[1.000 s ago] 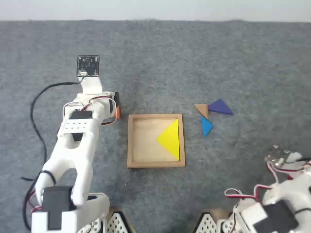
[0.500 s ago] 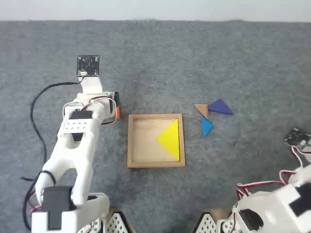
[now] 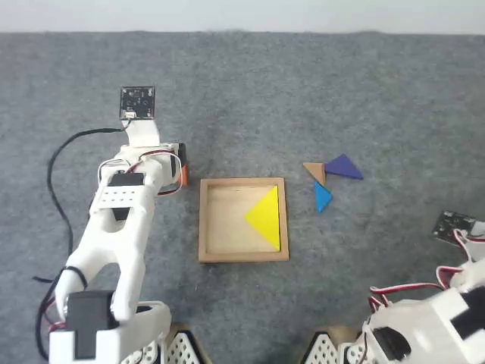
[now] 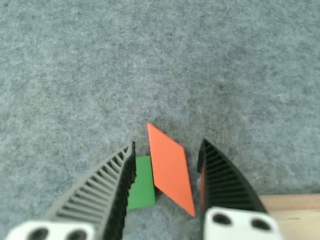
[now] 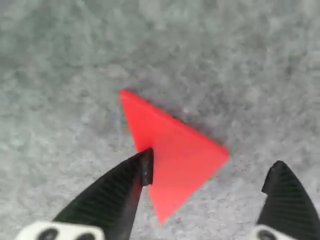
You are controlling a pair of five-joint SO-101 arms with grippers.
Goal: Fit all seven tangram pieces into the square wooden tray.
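We see our left pincer (image 4: 168, 144) standing partly open, the orange parallelogram (image 4: 170, 170) between its jaws and a green piece (image 4: 141, 182) beside one finger. Our right pincer (image 5: 212, 159) gapes wide around the red triangle (image 5: 175, 160).

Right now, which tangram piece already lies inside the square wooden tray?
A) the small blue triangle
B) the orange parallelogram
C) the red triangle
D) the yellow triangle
D: in the high view the yellow triangle lies flat inside the wooden tray, and the rest of the tray floor is bare wood.
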